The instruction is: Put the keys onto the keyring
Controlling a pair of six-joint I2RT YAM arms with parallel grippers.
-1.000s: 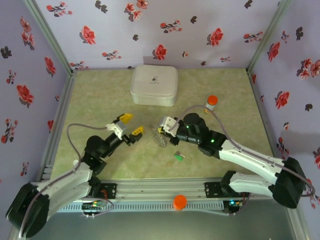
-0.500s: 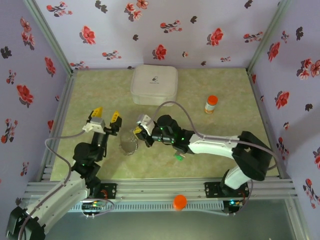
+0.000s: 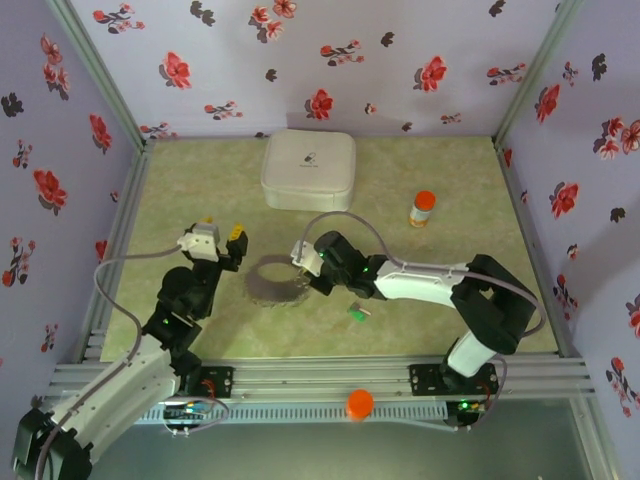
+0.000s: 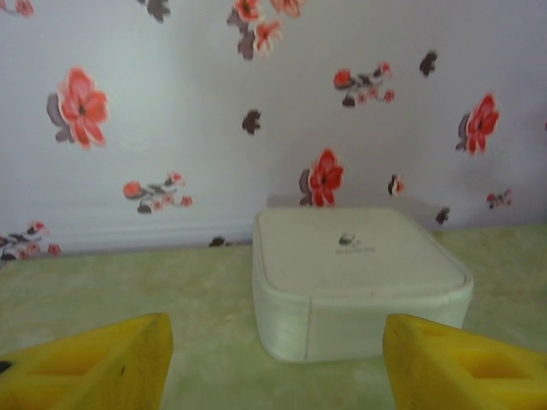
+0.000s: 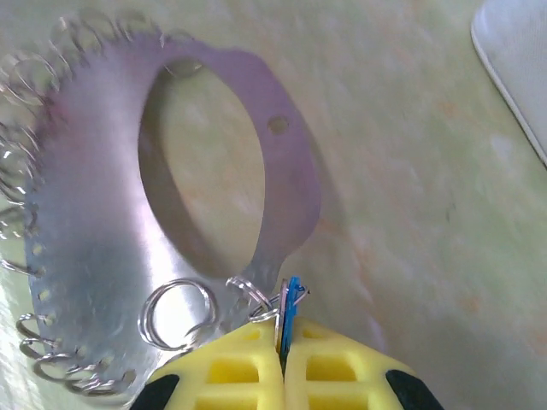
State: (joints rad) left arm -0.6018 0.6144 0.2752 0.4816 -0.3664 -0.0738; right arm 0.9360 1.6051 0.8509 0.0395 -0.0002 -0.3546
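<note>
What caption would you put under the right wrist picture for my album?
Right gripper pinches the blue key at the keyring's looped edge.

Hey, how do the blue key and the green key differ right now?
The blue key is pinched edge-on in the shut right end effector, at the rim of the keyring. The green key lies loose on the table, apart from the ring. Both are small, with coloured heads.

Lilac walls [image 3: 330,60] with red and dark flowers stand beyond the left gripper [image 3: 221,232] and on both sides. Below it lies a mottled green tabletop [image 3: 470,290].
</note>
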